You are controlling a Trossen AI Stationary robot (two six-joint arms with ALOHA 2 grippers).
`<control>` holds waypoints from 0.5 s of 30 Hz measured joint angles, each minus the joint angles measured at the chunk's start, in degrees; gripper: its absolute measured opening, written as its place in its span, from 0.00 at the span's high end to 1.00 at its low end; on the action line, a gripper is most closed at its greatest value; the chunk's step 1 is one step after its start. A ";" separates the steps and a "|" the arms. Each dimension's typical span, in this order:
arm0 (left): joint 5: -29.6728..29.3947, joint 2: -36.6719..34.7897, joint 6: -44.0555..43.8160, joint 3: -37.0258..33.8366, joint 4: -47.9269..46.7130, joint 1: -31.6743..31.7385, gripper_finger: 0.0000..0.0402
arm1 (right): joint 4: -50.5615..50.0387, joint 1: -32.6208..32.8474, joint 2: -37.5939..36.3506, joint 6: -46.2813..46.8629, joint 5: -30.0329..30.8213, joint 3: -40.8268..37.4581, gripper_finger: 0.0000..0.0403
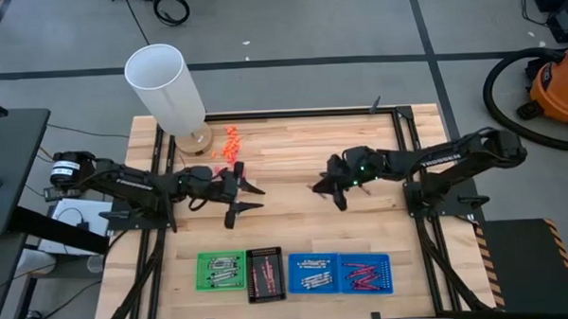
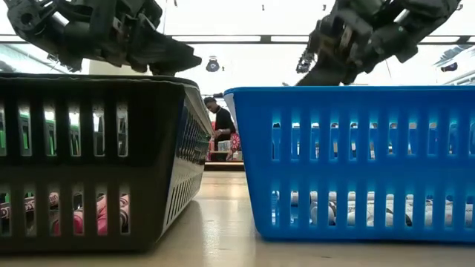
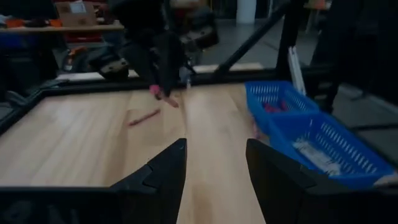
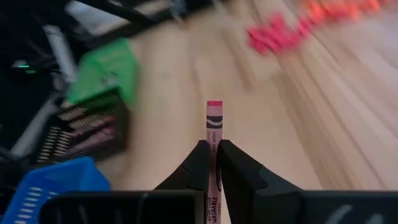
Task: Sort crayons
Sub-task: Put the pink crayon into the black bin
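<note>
My right gripper (image 1: 321, 187) (image 4: 213, 155) hovers over the middle of the wooden table (image 1: 293, 150), shut on a magenta crayon (image 4: 213, 127). It also shows far off in the left wrist view (image 3: 158, 68). Another reddish crayon (image 3: 143, 117) lies flat on the table beside it. My left gripper (image 1: 246, 203) (image 3: 216, 168) is open and empty over the table's left half, its fingers pointing toward the right gripper. Grey and red crayons lie in the trays along the near edge: green (image 1: 220, 273), black (image 1: 264, 274) and two blue (image 1: 340, 273). My right gripper pinches the magenta crayon's wrapped barrel (image 4: 212, 146) between its two fingers. The crayon lies across the fingers, and its pink end (image 4: 214, 104) sticks out past the fingertips. The fingers slant down toward the table's left. The crayon's end is clear of the table.
A tall white cylinder (image 1: 166, 86) stands at the far left of the table. Small orange lumps (image 1: 231, 140) and a pink lump (image 1: 237, 167) lie near it. In the low view the black tray (image 2: 96, 163) and a blue tray (image 2: 356, 163) stand close in front.
</note>
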 joint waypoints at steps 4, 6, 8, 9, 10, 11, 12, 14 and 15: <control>-4.13 0.59 -3.21 0.00 4.03 -1.12 0.56 | 8.27 3.86 0.02 -5.63 1.78 0.00 0.91; -7.22 2.17 -3.31 0.01 6.45 -1.76 0.56 | 11.75 5.31 0.02 -8.50 3.04 0.00 0.91; -9.09 4.70 -3.36 0.00 11.16 -2.29 0.56 | 14.41 6.47 0.01 -10.78 4.74 0.00 0.91; -9.74 6.32 -3.40 0.01 14.21 -2.51 0.56 | 15.03 6.94 0.02 -11.71 6.00 0.00 0.91; -10.55 8.03 -3.43 0.04 17.12 -2.73 0.56 | 15.63 7.30 0.02 -12.44 7.25 0.00 0.91; -10.98 9.76 -3.53 0.05 20.12 -2.93 0.56 | 16.32 7.60 0.02 -13.23 8.34 0.00 0.91; -11.48 11.69 -3.53 0.26 23.08 -3.10 0.56 | 16.88 7.82 0.02 -13.99 9.23 0.00 0.91; -12.09 15.19 -3.54 1.79 26.00 -3.34 0.56 | 17.54 8.13 0.02 -14.95 10.92 0.00 0.91; -12.21 16.83 -3.53 2.93 26.56 -3.34 0.56 | 17.94 8.23 0.02 -15.16 11.69 0.00 0.91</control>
